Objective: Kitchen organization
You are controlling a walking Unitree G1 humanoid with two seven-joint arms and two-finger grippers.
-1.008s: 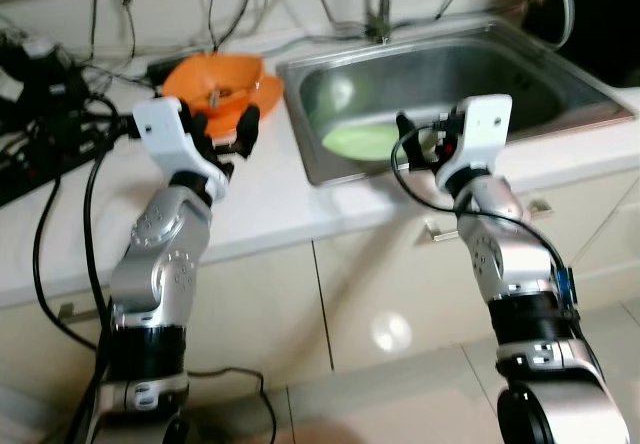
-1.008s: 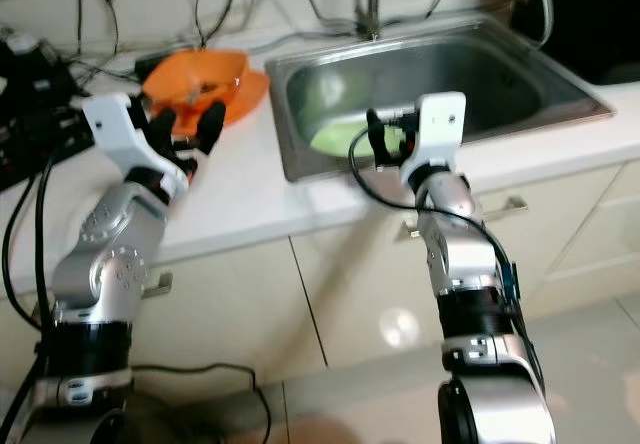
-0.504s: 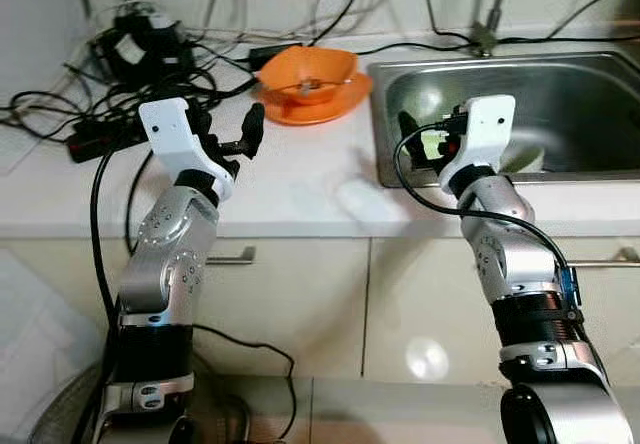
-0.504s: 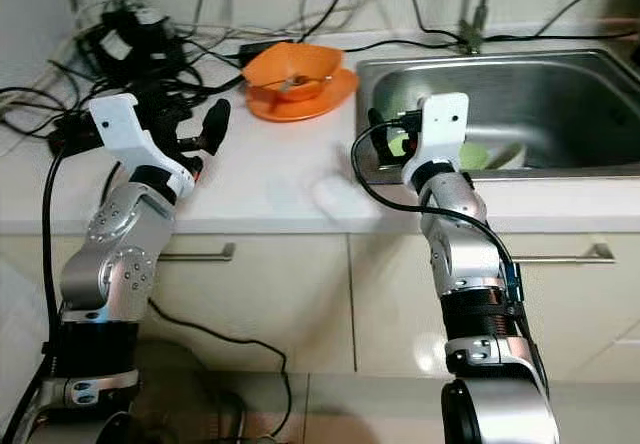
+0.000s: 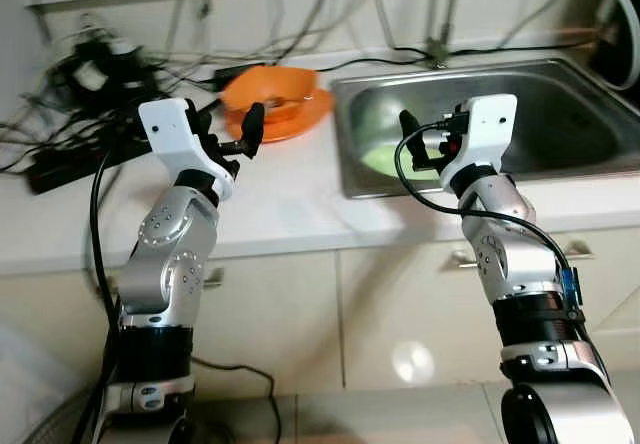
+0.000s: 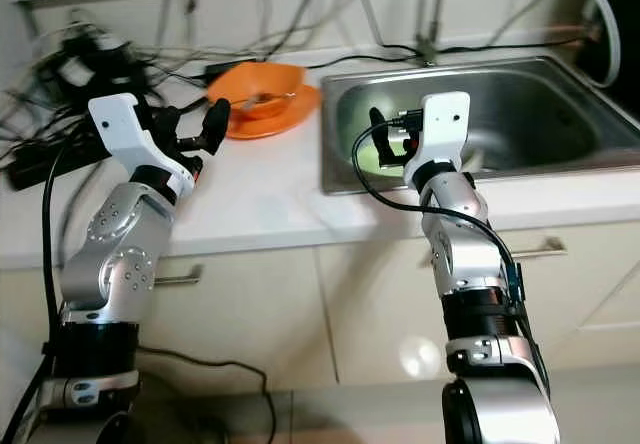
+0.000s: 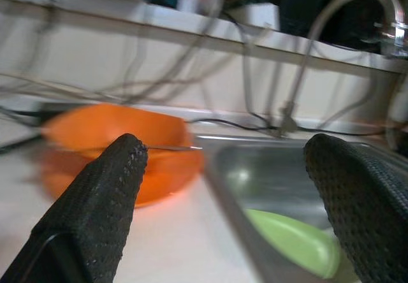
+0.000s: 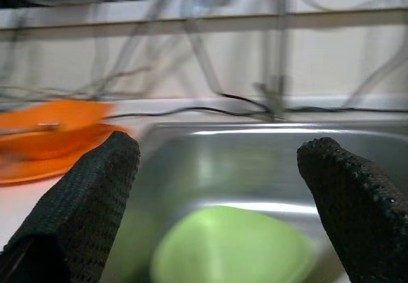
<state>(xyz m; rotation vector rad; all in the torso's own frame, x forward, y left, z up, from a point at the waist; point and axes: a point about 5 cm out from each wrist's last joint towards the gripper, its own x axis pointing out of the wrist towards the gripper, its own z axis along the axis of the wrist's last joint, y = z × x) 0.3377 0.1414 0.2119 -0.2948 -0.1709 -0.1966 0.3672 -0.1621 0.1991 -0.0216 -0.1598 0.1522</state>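
Left gripper, fingers spread and empty, hovers over the counter; an orange bowl at its one o'clock. Right gripper, fingers apart, faces the sink holding a green plate.

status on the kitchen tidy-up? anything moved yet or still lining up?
Nothing looks put away. The orange bowl sits on its orange plate on the counter, and the green plate lies in the sink. Nothing is in hand: the left gripper and right gripper are both open and empty, raised before the counter. Left: picking up and placing all the dishes.
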